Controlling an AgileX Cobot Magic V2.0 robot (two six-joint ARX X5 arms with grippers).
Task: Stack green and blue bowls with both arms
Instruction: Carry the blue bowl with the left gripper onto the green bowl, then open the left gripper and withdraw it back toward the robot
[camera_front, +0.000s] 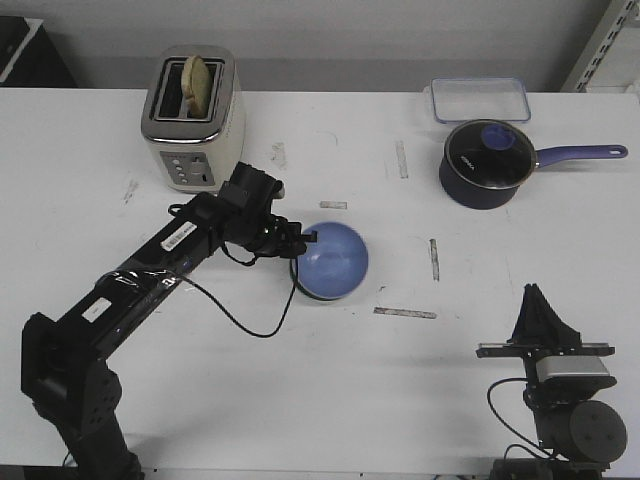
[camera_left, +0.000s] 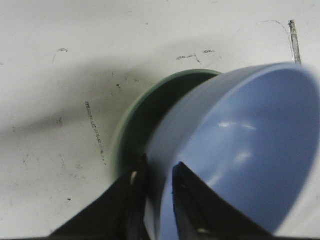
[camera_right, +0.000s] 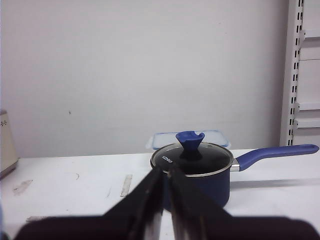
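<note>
The left black jointed arm reaches from the near left corner out over the white scuffed surface (camera_front: 300, 400) toward its middle. Its fingers (camera_left: 192, 200) are clamped on the rim of the light periwinkle blue round bowl (camera_front: 335, 260), one finger inside the rim and the other outside, as the left wrist view shows. The blue bowl is tilted, its opening turned partly sideways rather than straight up. Behind and under it in the left wrist view sits the pale mint green round bowl (camera_left: 142, 117), with the blue bowl partly inside its mouth; whether the blue bowl touches the green one cannot be told. In the front view the green bowl is almost wholly hidden behind the blue one.

The right black arm is folded at the near right edge of the surface, well apart from both bowls. Its fingers (camera_right: 187, 205) are nearly together with only a thin slit between them, and they hold nothing.

At the far left stands a cream and chrome two-slot toaster (camera_front: 193, 125) with a slice of bread (camera_front: 199, 83) in one slot. At the far right sits a dark navy saucepan (camera_front: 487, 165) with a glass lid and a long blue handle pointing right, and just behind it a clear rectangular plastic container (camera_front: 480, 99).
</note>
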